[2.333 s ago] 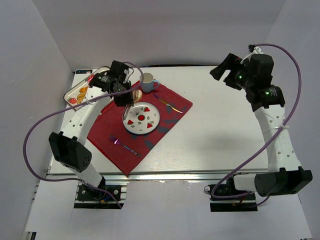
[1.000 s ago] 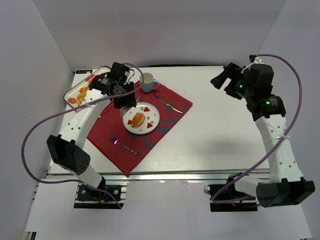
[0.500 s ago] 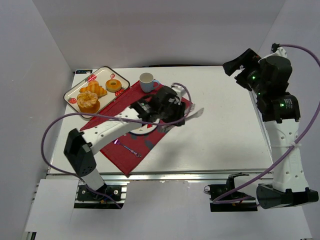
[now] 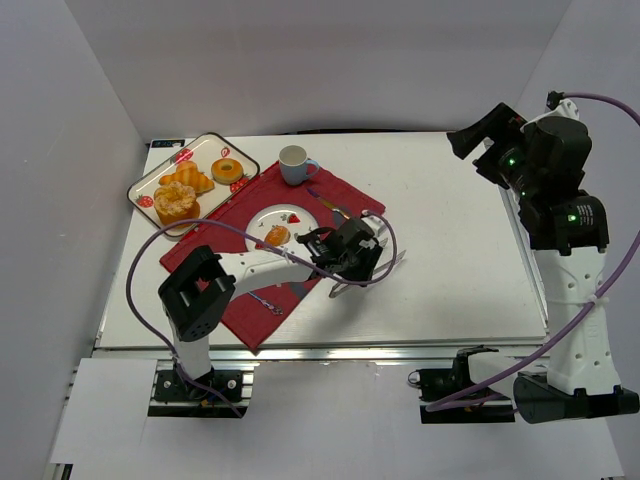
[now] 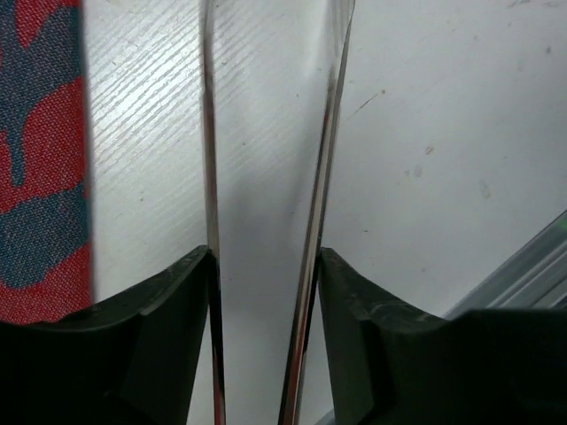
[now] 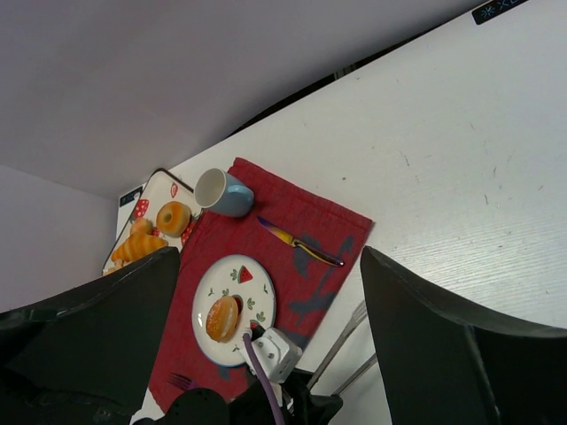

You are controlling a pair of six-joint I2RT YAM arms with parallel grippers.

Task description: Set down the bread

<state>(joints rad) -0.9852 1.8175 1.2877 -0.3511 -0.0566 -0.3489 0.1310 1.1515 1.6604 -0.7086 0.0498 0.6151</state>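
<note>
Left pincer [image 5: 273,27] parted, holding metal tongs, over table [image 5: 443,133], bread [image 4: 277,236] lying on plate [image 4: 256,221]

L grip [image 5: 273,53] | fingers [image 5: 209,204] apart, metal tongs btwn | over white table [image 5: 443,133] | red/blue mat [image 5: 40,177] at frame's left edge

No text, brand, number or sign can be read in any view. In the right wrist view, a small dark tag [image 6: 499,10] with pale blue marks sits at the far edge of the bench [image 6: 461,159], but it is too small to make out. The plate [image 6: 257,292] bears only painted red and green motifs, not letters.
</note>
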